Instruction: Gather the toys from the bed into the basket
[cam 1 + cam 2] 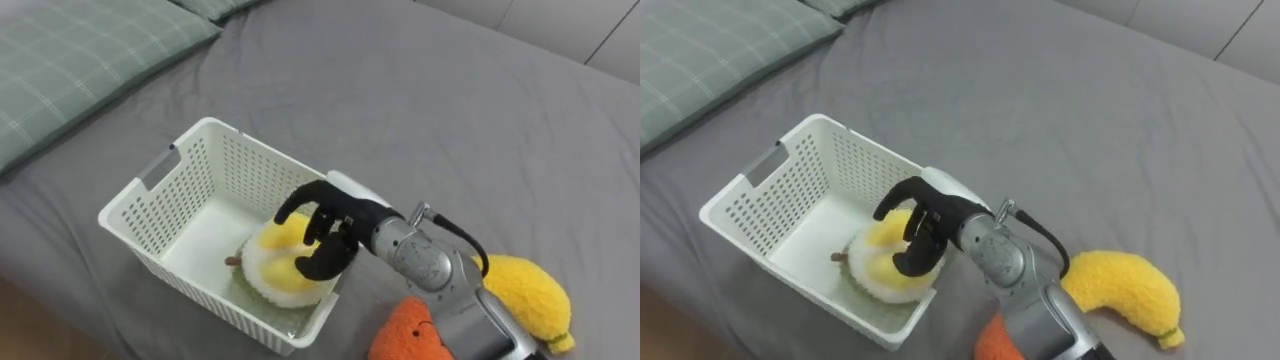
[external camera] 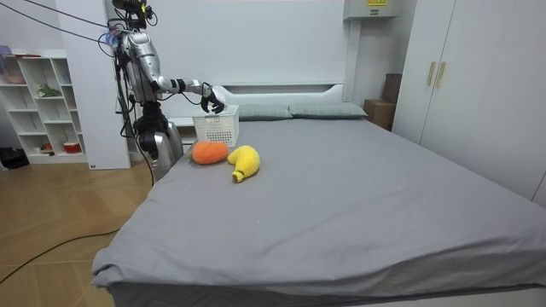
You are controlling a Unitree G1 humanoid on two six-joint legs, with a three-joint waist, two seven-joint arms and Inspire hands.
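A white slatted basket [image 1: 150, 185] [image 1: 750, 185] stands on the grey bed near its edge. Inside it lies a round white and yellow plush toy [image 1: 275, 270] [image 1: 872, 270]. My right hand [image 1: 322, 232] [image 1: 925, 225] hovers just over that toy inside the basket, its fingers partly open and apart from the plush. A yellow banana-shaped plush [image 1: 525, 295] [image 1: 1125, 285] lies on the sheet to the right of my forearm. An orange plush [image 1: 405, 335] [image 1: 990, 345] lies beside it, close under my arm. In the room view I stand at the bed's side with my right hand [image 2: 209, 96] stretched over the basket [image 2: 216, 128].
A green checked pillow [image 1: 70, 60] lies at the head of the bed, left of the basket. The grey sheet [image 1: 450, 120] stretches wide and flat to the right. A white shelf unit [image 2: 43, 102] stands behind me, and wardrobes [image 2: 478, 77] line the room view's right.
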